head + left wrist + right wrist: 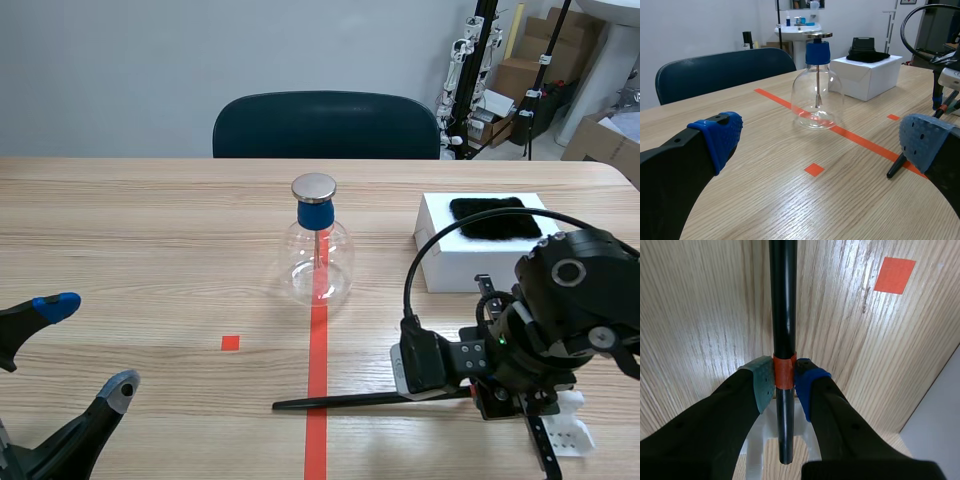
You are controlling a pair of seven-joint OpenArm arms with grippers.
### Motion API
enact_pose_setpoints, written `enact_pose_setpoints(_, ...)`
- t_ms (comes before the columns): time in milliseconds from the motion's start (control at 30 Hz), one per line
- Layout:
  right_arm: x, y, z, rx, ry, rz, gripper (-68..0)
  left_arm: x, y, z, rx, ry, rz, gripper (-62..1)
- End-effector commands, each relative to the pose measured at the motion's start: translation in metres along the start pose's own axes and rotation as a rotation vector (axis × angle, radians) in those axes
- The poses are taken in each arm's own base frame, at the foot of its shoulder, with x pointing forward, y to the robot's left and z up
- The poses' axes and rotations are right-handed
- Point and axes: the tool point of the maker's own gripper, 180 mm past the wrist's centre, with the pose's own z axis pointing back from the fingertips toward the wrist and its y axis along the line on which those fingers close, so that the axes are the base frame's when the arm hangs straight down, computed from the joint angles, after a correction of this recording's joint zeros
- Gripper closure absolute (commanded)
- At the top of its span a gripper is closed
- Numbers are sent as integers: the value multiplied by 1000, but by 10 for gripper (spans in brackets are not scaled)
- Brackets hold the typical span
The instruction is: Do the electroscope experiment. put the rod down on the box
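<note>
Scene view first: the right claw has the black rod by one end, low over the table. The long free end sticks out across the red tape line, towards the left arm's side. The white box it's meant for sits farther up the table, with a black cloth on top. The glass electroscope stands just beside the box. That's my worry: with the grip so far toward one end, any turn of the wrist swings the tip through a wide arc, and the flask is near that path. Lift it before rotating, I'd say.

Left wrist view: the left claw is spread wide with nothing in it, parked well apart from everything. The rod's tip shows beside one pad, ahead of the electroscope's side of the table. I can't tell if the tip touches the wood. If it does, dragging it could twist the rod in the grip.

Right wrist view: the right claw is pinching the rod on its orange band, one pad on each side. A short stub pokes back over a white holder. It's a thin round rod with all its weight out front, so it could droop or pivot between the soft pads. Being round, it could also roll off the box once let go, unless it lands on the cloth.
</note>
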Motion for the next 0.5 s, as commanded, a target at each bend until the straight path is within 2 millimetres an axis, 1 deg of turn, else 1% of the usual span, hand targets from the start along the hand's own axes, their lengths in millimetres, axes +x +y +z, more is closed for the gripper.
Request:
enact_pose_setpoints(0, -4, -11, 5, -26, 8, 4, -149, 6, 3, 0, 5, -23, -5, -623)
enact_pose_setpoints(233, -3, -11, 5, -25, 7, 4, -355, 6, 3, 0, 5, -23, -5, -623)
enact_pose_setpoints(467, -3, -12, 7, -31, 6, 8, -582, 6, 3, 0, 5, -23, -5, -623)
